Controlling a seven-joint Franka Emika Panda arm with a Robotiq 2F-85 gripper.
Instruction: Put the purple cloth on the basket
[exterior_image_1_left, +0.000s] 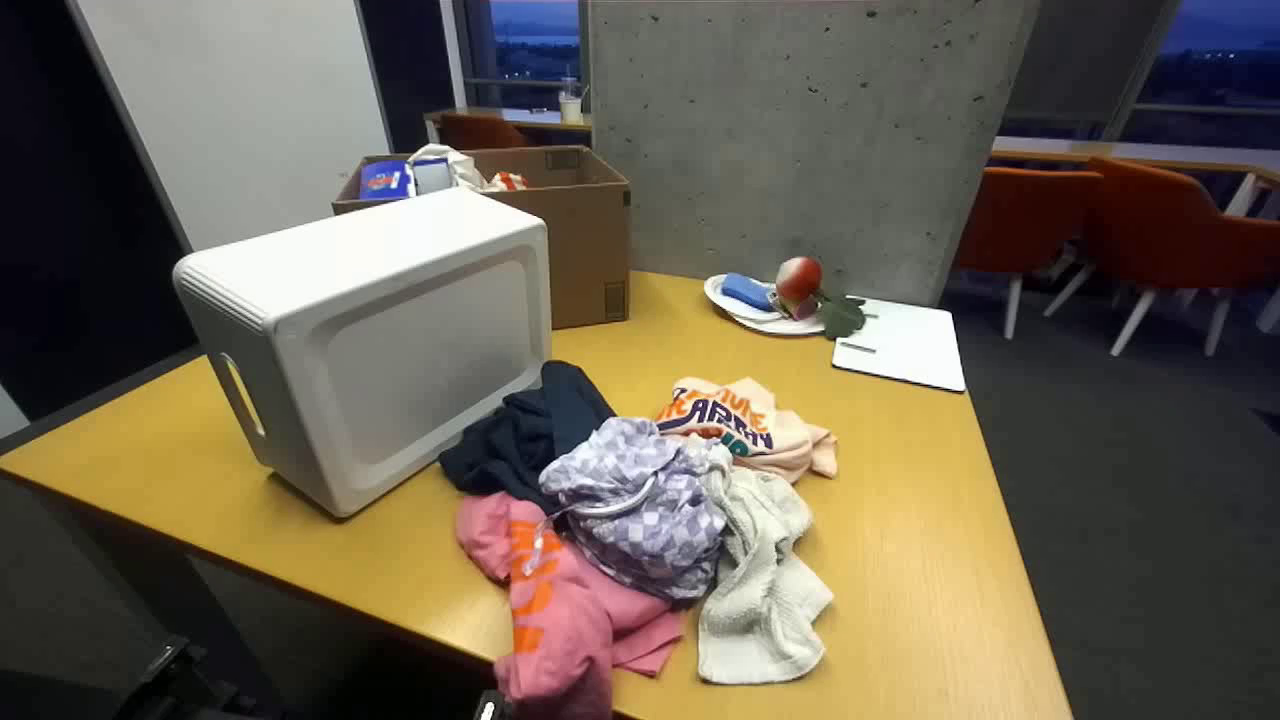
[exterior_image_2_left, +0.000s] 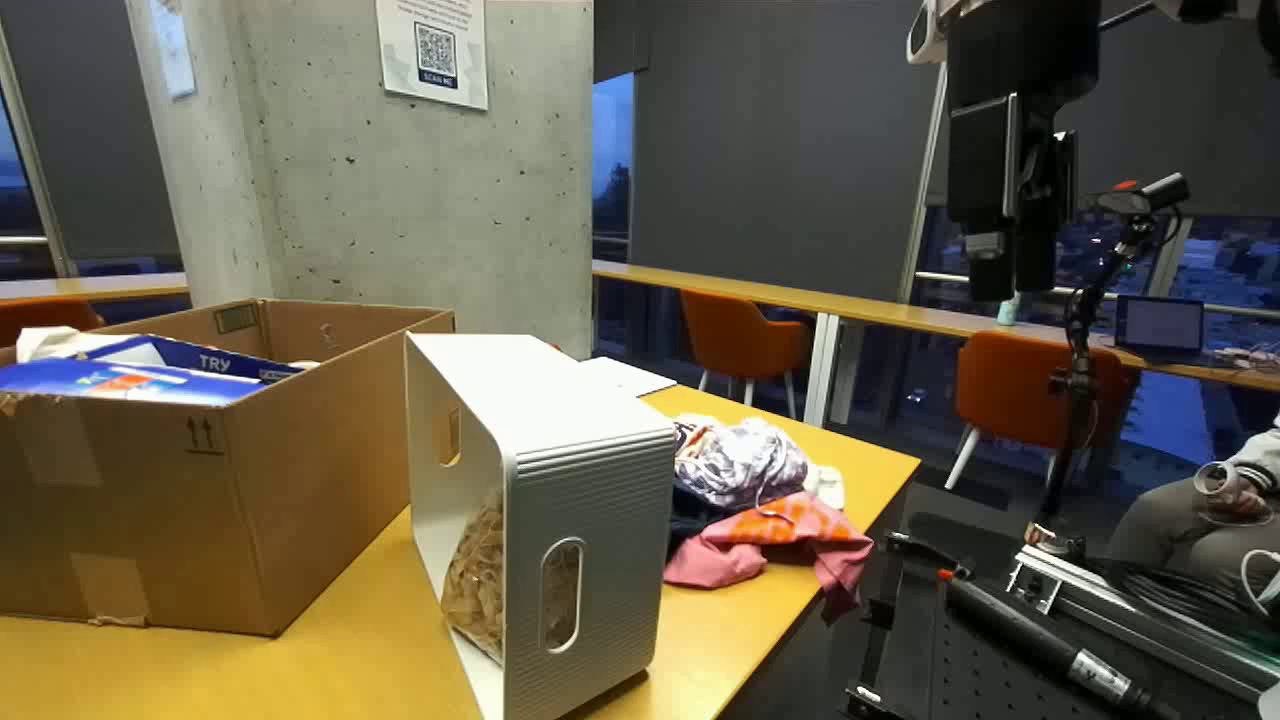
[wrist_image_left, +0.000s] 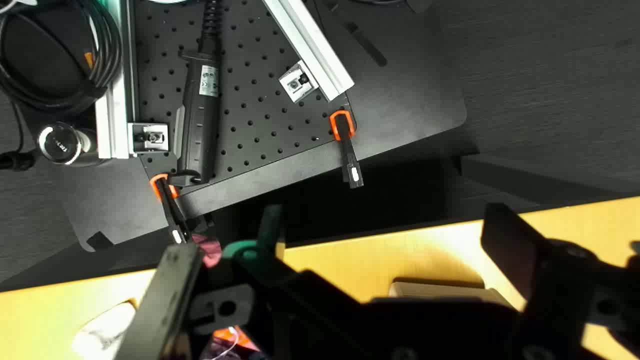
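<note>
The purple cloth lay bunched on top of a navy cloth and a pink garment, with a pale towel touching it and a peach garment just beside. No part of it was on the basket, so the task seemed wholly undone: grasp, lift, carry and release were all left.

The basket stood on its side near the purple cloth, base facing it and mouth turned away; in an exterior view a crumpled brown filling showed inside. Whether "on" meant draped over the upturned side or put in through the mouth, the task sentence did not settle.

The surface carried them all, a cardboard box included, so the carry looked likely to be short.

Farther out, the pincer hung high and well apart from the purple cloth; in the wrist view its fingers stood wide, with nothing held between them. Approach had to come first, and lifting the purple cloth without the layers beneath seemed the part most likely to go awry.
</note>
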